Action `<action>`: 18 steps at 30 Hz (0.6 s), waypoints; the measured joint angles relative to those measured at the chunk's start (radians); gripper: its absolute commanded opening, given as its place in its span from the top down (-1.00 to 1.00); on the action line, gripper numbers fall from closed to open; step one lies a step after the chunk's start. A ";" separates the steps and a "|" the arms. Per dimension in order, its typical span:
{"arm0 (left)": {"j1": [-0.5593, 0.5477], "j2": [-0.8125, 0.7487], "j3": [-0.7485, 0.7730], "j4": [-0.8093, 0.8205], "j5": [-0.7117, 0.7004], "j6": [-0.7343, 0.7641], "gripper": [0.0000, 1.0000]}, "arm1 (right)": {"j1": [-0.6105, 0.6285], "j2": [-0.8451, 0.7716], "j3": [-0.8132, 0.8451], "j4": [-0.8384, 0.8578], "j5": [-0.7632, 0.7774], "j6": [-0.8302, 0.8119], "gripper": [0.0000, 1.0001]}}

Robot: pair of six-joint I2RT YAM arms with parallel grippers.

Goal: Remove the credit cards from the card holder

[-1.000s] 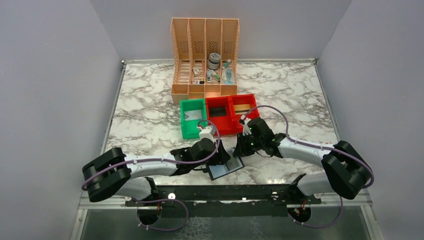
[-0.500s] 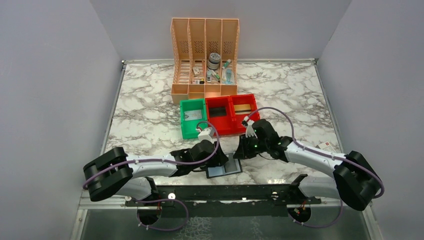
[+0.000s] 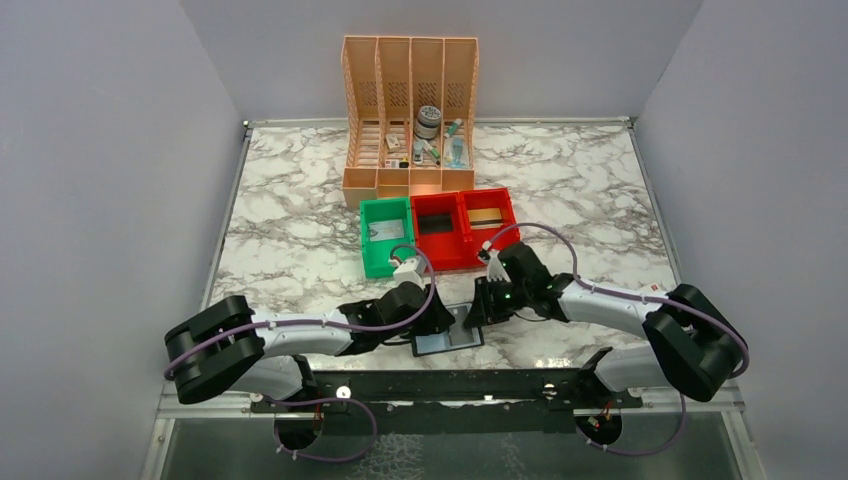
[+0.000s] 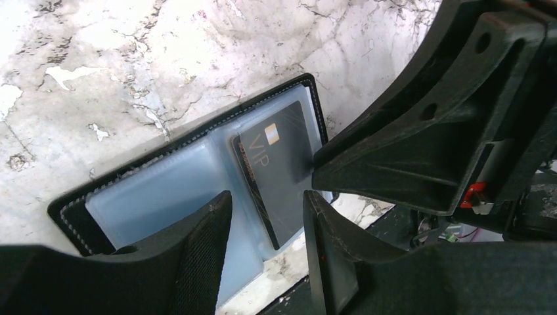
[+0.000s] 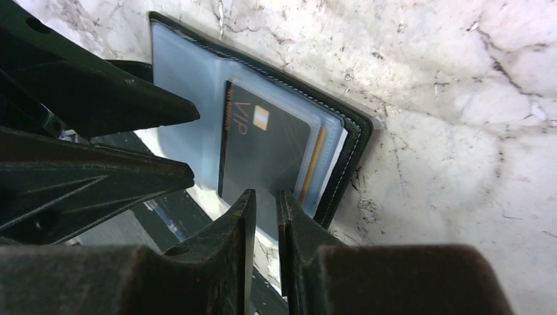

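Card holder lies open, lining up, on the marble table near its front edge, with a dark grey credit card in one pocket. Left gripper hangs over it, jaws apart. Right gripper is nearly closed at the card's edge; cannot tell if it pinches.

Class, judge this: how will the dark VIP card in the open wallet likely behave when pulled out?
The dark VIP card looks thin and flat, so probably light and stiff. Its smooth face may be slippery. Sitting inside a clear sleeve, it may drag the card holder along.
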 measured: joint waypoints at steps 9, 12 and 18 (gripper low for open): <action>0.000 0.000 0.000 0.013 0.015 0.000 0.14 | 0.000 0.013 -0.024 0.053 -0.001 0.030 0.62; 0.000 0.003 0.000 0.014 0.020 0.000 0.19 | 0.000 0.013 -0.034 0.071 0.000 0.044 0.62; 0.000 0.034 0.000 0.028 0.025 -0.003 0.26 | 0.000 0.010 -0.059 0.119 0.000 0.073 0.62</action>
